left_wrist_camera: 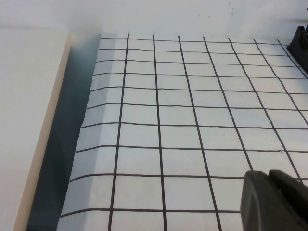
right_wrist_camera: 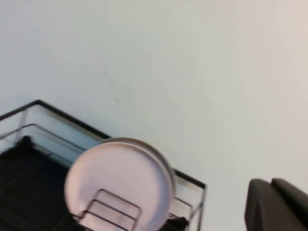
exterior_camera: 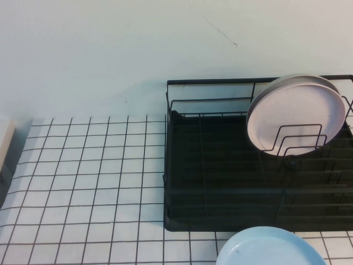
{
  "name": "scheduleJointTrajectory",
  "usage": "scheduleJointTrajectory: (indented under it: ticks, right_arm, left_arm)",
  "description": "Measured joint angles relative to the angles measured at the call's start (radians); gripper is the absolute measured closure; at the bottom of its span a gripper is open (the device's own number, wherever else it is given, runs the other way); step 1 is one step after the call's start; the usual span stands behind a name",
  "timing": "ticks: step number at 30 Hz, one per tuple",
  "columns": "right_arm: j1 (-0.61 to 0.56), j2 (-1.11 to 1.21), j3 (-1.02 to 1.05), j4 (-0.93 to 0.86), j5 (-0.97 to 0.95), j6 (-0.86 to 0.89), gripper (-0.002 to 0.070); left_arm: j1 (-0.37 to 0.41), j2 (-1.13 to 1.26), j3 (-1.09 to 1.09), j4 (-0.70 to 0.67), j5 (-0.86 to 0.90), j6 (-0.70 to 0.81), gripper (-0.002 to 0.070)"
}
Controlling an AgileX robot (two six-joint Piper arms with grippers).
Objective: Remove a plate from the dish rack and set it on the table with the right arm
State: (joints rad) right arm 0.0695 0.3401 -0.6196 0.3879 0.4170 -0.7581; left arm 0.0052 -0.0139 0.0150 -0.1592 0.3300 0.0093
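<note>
The light-blue plate (exterior_camera: 270, 247) lies flat on the gridded table (exterior_camera: 94, 182) just in front of the black wire dish rack (exterior_camera: 220, 176), cut off by the near edge of the high view. A pale pink plate (exterior_camera: 296, 115) stands upright in the rack's far right dividers. It also shows in the right wrist view (right_wrist_camera: 120, 185). Neither arm shows in the high view. My right gripper (right_wrist_camera: 270, 182) is shut and empty, raised and facing the wall behind the rack (right_wrist_camera: 57, 111). My left gripper (left_wrist_camera: 267, 173) is shut and empty, low over the table (left_wrist_camera: 183, 125).
A cream block (exterior_camera: 5, 146) sits at the table's left edge; it also shows in the left wrist view (left_wrist_camera: 24, 120). A corner of the rack (left_wrist_camera: 301, 45) shows far off in the left wrist view. A pale wall (exterior_camera: 110, 49) stands behind the table.
</note>
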Motion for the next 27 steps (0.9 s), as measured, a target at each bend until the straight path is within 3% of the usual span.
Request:
scheduleJointTrajectory:
  ticks: [4,8,15,27]
  right_arm:
    - [0.0,-0.082,0.187,-0.264,-0.231,0.274,0.0678]
    - [-0.036,-0.184,0.392,-0.396,-0.243,0.466,0.0678]
    - [-0.116,-0.32,0.629,-0.423,-0.191,0.533,0.0678]
    - [-0.129,-0.352,0.643,-0.467,-0.066,0.567,0.0678]
  left_arm:
    - [0.0,0.0,0.0,0.0,0.0,0.0,0.0678]
    - [0.0,0.0,0.0,0.0,0.0,0.0,0.0678]
    - [0.0,0.0,0.0,0.0,0.0,0.0,0.0678]
    - [0.0,0.0,0.0,0.0,0.0,0.0,0.0678]
